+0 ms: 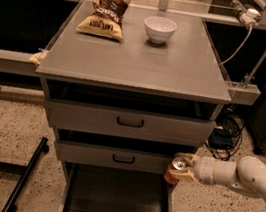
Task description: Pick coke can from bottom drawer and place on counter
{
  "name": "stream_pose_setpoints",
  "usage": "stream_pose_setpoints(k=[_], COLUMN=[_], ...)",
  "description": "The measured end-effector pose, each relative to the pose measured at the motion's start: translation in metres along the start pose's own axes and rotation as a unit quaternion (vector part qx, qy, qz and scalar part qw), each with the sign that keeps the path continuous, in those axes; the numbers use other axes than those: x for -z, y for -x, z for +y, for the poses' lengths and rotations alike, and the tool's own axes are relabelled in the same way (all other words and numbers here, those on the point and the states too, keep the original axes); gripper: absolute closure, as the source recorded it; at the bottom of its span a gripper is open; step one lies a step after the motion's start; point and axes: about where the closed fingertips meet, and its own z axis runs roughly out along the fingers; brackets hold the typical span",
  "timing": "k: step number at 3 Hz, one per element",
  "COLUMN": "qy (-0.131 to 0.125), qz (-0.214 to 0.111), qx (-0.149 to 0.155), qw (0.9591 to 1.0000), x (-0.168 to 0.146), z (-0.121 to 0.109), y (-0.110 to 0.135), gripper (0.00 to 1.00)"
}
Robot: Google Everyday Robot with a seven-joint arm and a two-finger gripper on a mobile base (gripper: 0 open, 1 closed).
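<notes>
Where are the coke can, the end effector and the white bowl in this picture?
coke can (171, 177): camera view, on its red side.
end effector (183, 167): camera view, midway between its fingertips, gripping the can near the middle drawer right side.
white bowl (159, 29): camera view, on its front wall.

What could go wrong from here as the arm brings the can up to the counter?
1. The gripper holds the coke can close beside the middle drawer and below the counter edge; a straight lift could knock it against either.
2. The grip is near the can's top, so it might slip and drop into the bottom drawer.
3. The bowl and chip bag sit at the counter's back; placing there risks a bump.
</notes>
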Motion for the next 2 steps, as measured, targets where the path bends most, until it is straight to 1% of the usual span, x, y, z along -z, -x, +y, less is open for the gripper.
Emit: stream_pose_setpoints(k=[1, 2], qy=[0.000, 0.000], qz=[0.000, -0.007], qx=[0.000, 0.004], qw=[1.0000, 1.0000], x=[0.000, 0.027], z=[0.000, 0.008], y=[0.000, 0.034], gripper=[1.00, 1.00])
